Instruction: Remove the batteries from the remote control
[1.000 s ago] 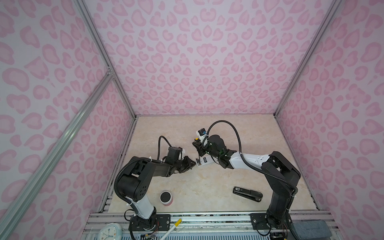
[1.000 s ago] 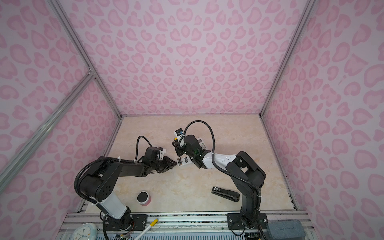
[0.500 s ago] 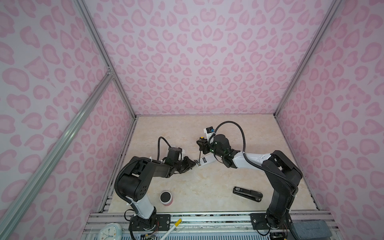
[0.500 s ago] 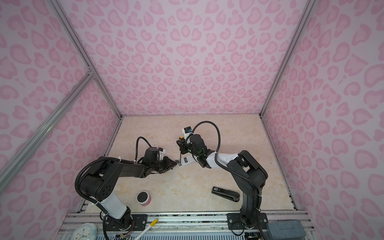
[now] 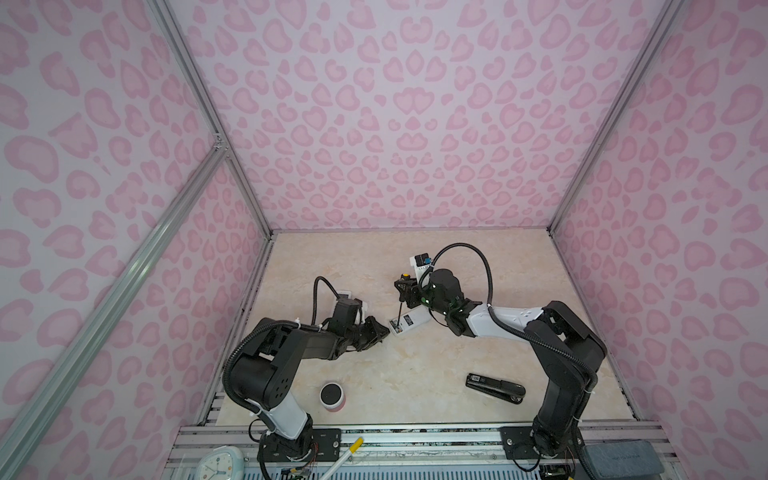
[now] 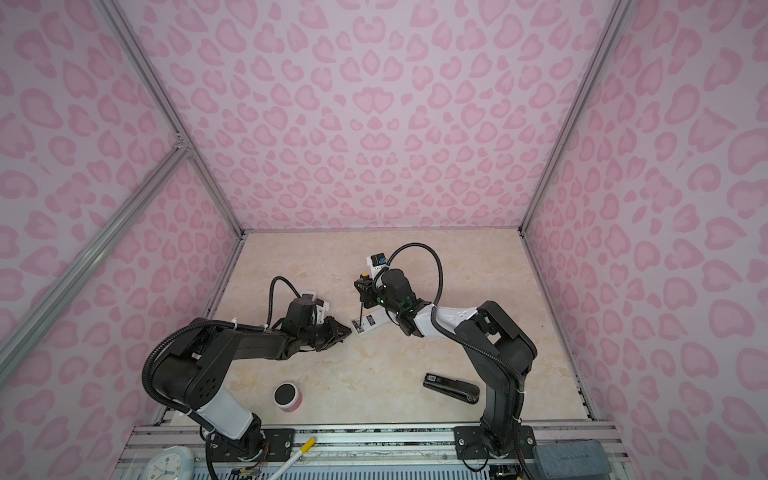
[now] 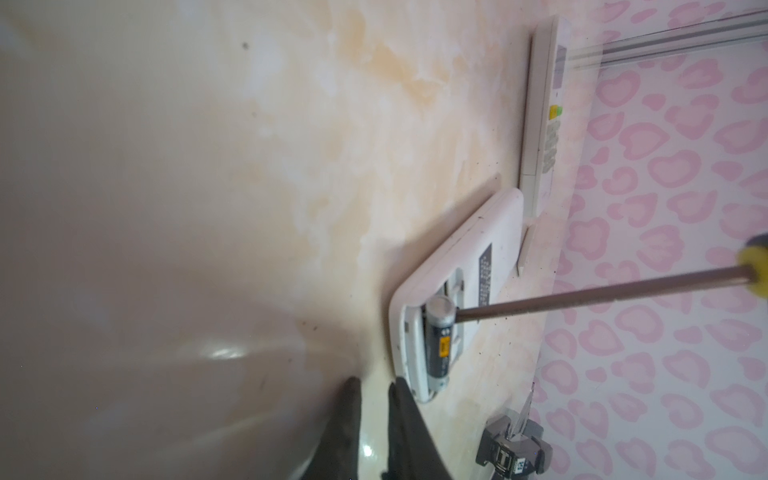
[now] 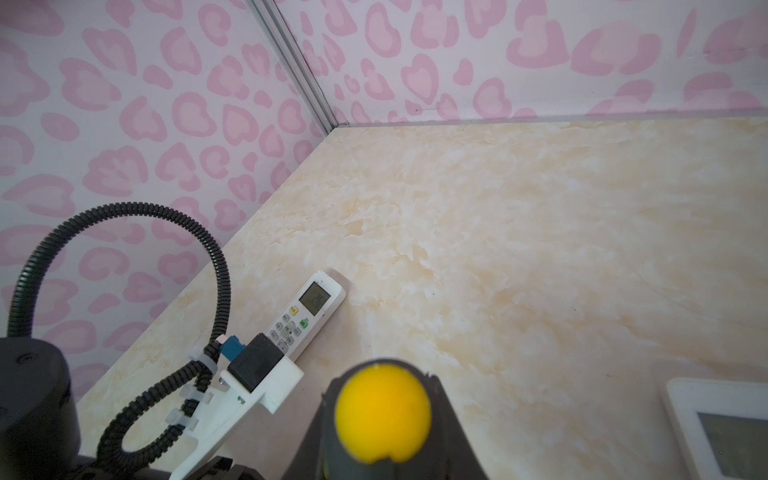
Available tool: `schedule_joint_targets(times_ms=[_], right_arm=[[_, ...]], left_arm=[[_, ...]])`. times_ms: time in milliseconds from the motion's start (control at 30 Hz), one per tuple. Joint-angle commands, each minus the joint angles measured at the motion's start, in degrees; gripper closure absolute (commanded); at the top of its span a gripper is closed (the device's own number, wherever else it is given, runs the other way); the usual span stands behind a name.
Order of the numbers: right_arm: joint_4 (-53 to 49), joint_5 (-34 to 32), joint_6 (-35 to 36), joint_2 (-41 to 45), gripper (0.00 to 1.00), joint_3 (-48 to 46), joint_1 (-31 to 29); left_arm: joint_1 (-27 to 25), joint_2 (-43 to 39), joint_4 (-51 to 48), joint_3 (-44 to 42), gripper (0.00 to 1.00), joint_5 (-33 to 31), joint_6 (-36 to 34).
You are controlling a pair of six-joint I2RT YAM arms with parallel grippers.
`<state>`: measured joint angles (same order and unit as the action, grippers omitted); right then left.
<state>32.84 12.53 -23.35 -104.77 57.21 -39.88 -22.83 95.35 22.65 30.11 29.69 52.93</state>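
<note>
battery [image 7: 438, 340] looks light, slick: pinch it mid-body. your right tool [image 5: 404, 286] grips the screwdriver [image 7: 582, 291]; left tool [image 7: 375, 395] narrow, empty.

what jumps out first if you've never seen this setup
First, the right gripper clamps a yellow-capped screwdriver whose tip pokes into the open back of the white remote mid-table, right at the end of a battery lying in the compartment. The left gripper sits beside that remote's end, its jaws narrowly apart and empty. All around stand loud pink heart-print walls.
</note>
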Motion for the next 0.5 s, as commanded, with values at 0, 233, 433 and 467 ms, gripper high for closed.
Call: schedule_joint_targets(times_ms=[0, 233, 433, 467], right_arm=[[1.02, 0.56, -0.02, 0.44, 1.0, -0.34, 0.04], [0.74, 0.24, 0.65, 1.72, 1.0, 0.07, -0.83], [-1.52, 0.73, 2.87, 1.77, 1.0, 1.86, -1.96], [-1.55, 0.85, 2.83, 1.6, 1.0, 1.99, -2.1]], left_arm=[[0.07, -0.48, -8.11, -1.31, 0.82, -3.93, -0.07], [0.07, -0.12, -7.73, -1.01, 0.82, -3.59, -0.09], [0.07, 0.24, -7.71, -0.97, 0.82, -3.5, -0.11], [0.07, 0.14, -7.71, -1.03, 0.82, -3.51, -0.23]])
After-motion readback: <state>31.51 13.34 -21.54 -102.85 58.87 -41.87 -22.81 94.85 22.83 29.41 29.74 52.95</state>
